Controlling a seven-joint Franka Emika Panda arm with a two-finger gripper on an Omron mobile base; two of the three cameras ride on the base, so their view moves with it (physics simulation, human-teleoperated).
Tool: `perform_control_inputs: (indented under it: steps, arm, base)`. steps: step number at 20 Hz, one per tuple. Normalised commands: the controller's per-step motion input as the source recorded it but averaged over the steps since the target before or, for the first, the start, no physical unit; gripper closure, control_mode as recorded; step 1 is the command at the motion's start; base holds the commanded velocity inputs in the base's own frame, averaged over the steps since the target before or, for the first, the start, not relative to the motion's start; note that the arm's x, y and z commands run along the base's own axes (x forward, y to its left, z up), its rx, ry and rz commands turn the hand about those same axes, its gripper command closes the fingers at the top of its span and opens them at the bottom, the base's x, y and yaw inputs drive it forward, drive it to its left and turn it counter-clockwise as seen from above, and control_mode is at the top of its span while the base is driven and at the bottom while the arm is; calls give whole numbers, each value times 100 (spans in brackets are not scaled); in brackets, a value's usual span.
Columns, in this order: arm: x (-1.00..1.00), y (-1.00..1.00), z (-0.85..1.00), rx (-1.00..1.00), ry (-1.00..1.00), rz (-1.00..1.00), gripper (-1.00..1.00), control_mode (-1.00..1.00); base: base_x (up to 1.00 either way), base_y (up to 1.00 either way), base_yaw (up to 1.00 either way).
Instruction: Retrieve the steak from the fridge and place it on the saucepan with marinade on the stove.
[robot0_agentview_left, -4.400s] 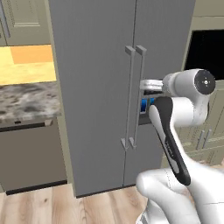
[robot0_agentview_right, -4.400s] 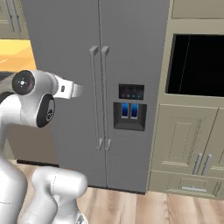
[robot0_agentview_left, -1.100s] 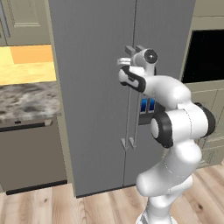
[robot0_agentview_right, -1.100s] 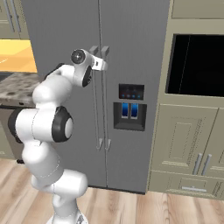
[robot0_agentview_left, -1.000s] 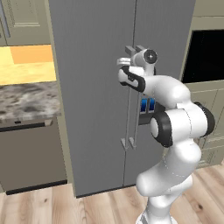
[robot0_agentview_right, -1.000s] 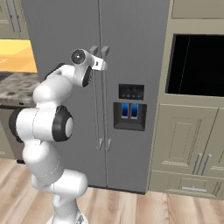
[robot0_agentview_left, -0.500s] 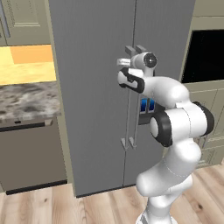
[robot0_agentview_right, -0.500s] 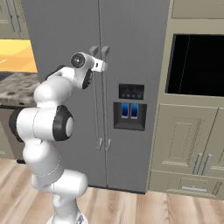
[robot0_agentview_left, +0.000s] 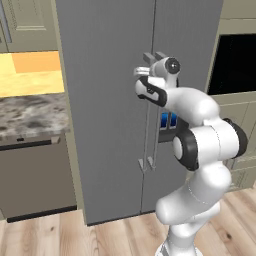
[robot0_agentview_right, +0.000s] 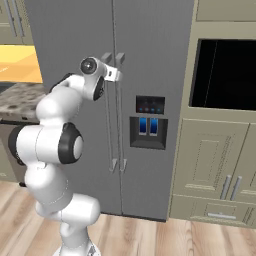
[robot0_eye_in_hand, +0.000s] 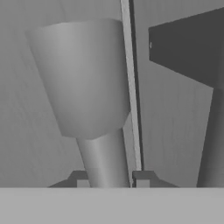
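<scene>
With both doors of the fridge (robot0_agentview_left: 110, 100) closed: steak not to be seen, judged behind them. Tool (robot0_eye_in_hand: 109, 177) clamped on the upper end of the left door's vertical bar handle (robot0_agentview_right: 107, 110), fingers (robot0_eye_in_hand: 142, 178) at either side of the bar. Handle's long axis upright, just left of the centre seam, twin handle (robot0_agentview_right: 121, 110) just beside. Hinge judged at the far left edge; pull called for straight away from the door, swinging leftward

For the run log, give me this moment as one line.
stage: opening fridge | gripper: shut on left door handle | doors: closed
</scene>
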Motion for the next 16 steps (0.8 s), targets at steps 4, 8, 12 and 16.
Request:
perform_control_inputs:
  steps: [4, 8, 12, 16]
  arm:
    - [-49, 10, 0, 0, 29, 0, 100, -100]
    - [-54, 21, -11, 0, 10, 0, 100, -100]
    - [-55, 32, -29, 0, 1, 0, 100, -100]
    - [-51, 31, -32, 0, -8, 0, 100, -100]
  base:
    - [0, 0, 0]
    - [0, 0, 0]
    - [0, 0, 0]
    - [0, 0, 0]
